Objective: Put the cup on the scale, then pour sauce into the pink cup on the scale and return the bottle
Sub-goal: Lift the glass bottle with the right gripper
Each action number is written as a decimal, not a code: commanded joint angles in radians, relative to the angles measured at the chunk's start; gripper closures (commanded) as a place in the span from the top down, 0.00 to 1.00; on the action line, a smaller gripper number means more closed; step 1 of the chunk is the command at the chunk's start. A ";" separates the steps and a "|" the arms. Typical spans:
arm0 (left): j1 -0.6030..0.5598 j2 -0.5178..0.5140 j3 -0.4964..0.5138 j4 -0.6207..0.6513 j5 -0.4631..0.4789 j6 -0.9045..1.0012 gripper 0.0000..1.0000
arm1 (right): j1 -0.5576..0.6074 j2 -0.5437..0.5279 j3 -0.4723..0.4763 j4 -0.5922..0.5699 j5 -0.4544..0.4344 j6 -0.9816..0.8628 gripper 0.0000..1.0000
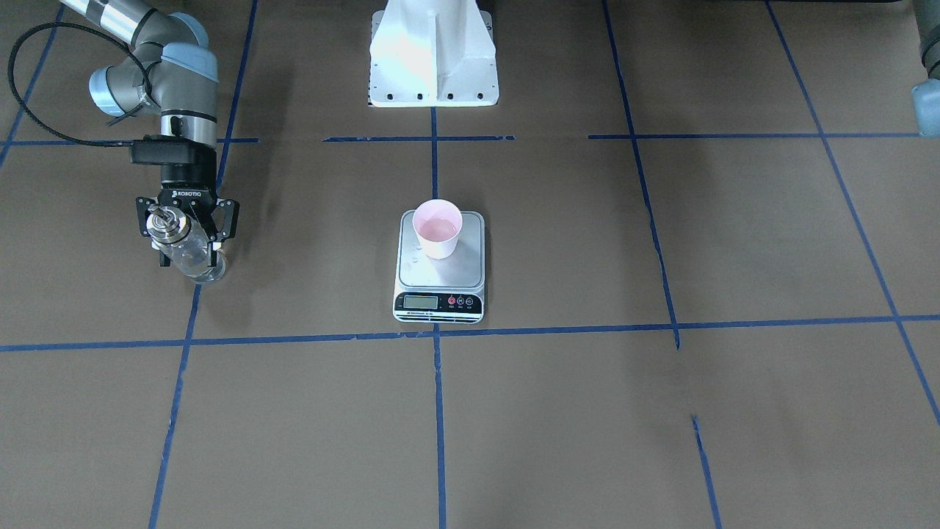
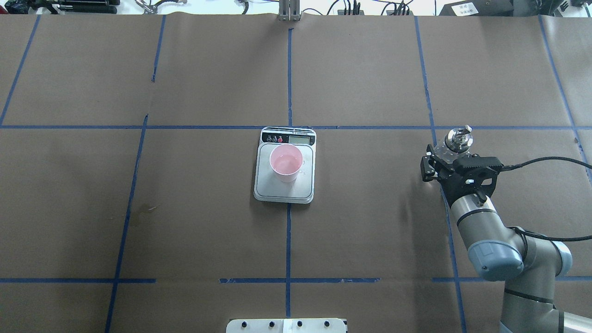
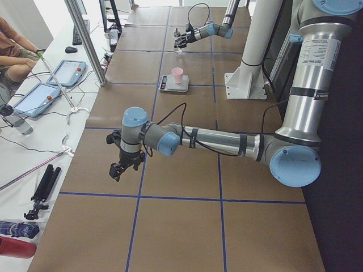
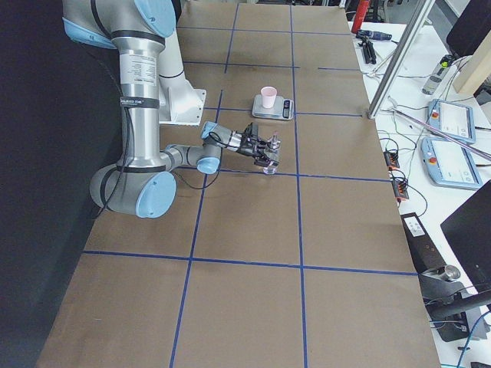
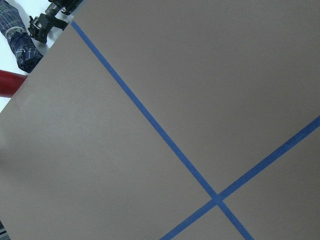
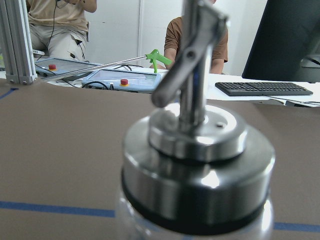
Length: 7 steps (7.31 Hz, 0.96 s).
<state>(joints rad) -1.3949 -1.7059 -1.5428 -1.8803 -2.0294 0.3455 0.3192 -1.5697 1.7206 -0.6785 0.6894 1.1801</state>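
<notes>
Exterior left view puts the left end effector [image 3: 118, 169] nearest. It hangs on a down-turned wrist over the left end of the table [image 3: 181, 226], closer to the operators' edge than to the robot's edge. Its fingers are spread wide, and nothing is visibly in it.

Farther along, midway between the left and right edges, lies the scale [image 2: 284, 190], its black display strip turned toward the operators' edge. The cup [image 2: 286, 163] stands upright on the steel platform, near its middle.

Farthest, toward the right edge, the right end effector [image 1: 188, 244] has its fingers clamped on the glass body of the bottle [image 1: 203, 269]. The bottle is held roughly upright, silver cap [image 6: 200, 165] and spout [image 6: 192, 55] on top. Whether its base touches the table is unclear.
</notes>
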 commanded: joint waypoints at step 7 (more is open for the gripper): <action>-0.001 0.005 -0.039 0.032 -0.002 0.000 1.00 | 0.069 0.020 0.278 -0.251 0.074 -0.151 0.00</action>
<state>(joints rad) -1.3961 -1.7006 -1.5789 -1.8544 -2.0309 0.3451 0.3889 -1.5596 1.9919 -0.9084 0.7656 1.0321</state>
